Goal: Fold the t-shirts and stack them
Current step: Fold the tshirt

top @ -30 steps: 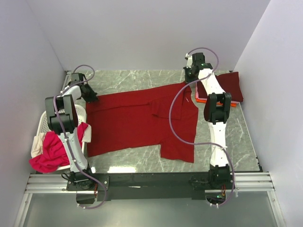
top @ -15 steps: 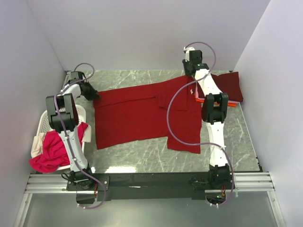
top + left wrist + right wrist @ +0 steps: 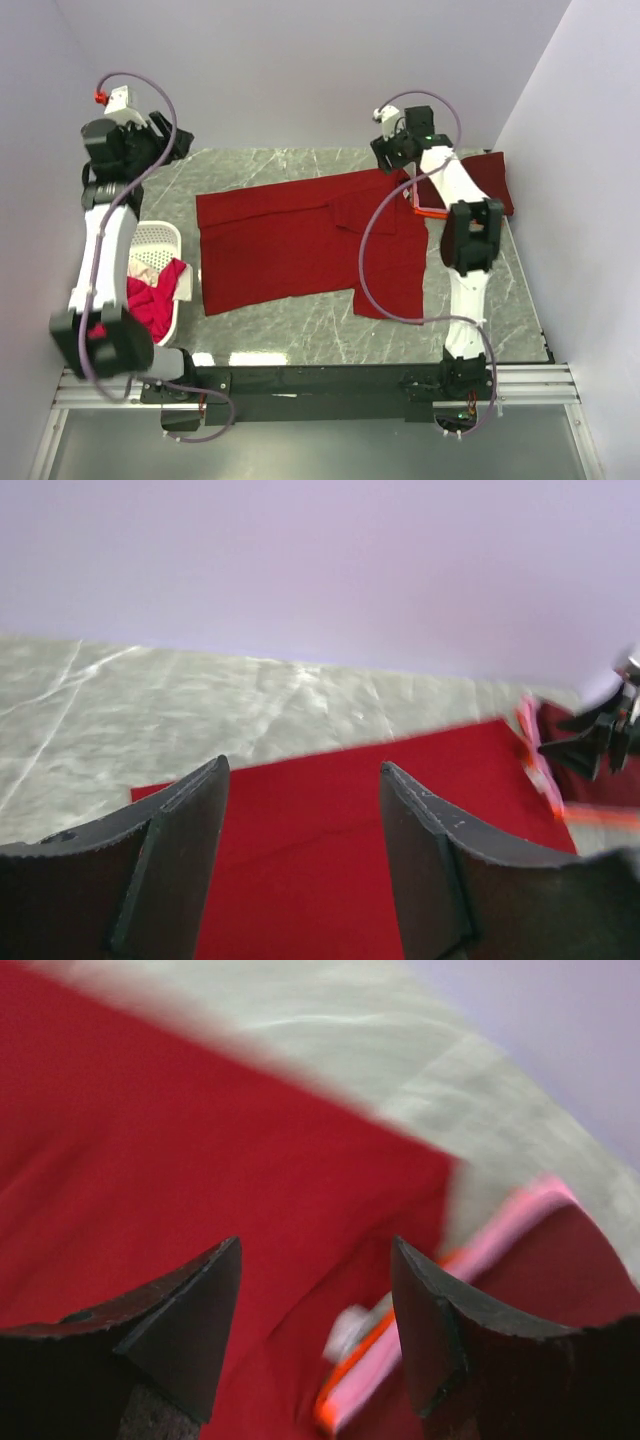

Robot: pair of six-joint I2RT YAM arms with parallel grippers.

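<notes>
The large dark red t-shirt (image 3: 290,240) lies spread flat across the table, one sleeve folded over near its right side. My left gripper (image 3: 176,140) hangs open high above the back left corner, and in its wrist view the red cloth (image 3: 330,860) lies below the empty jaws (image 3: 300,770). My right gripper (image 3: 386,150) is open above the shirt's back right corner (image 3: 150,1140), holding nothing (image 3: 315,1245). Just right of it sits a folded maroon t-shirt (image 3: 488,180) on top of orange and pink layers (image 3: 400,1370).
A white lattice basket (image 3: 160,237) stands at the left edge with a magenta-pink t-shirt (image 3: 150,300) and cream cloth (image 3: 150,260) in it. Walls close in the table at the back and both sides. Bare marble (image 3: 290,165) shows behind and in front of the shirt.
Both grippers have opened and let go of the dark red shirt's back corners. The left arm has risen high to the back left; the right gripper has lifted slightly. The shirt now lies flat.
</notes>
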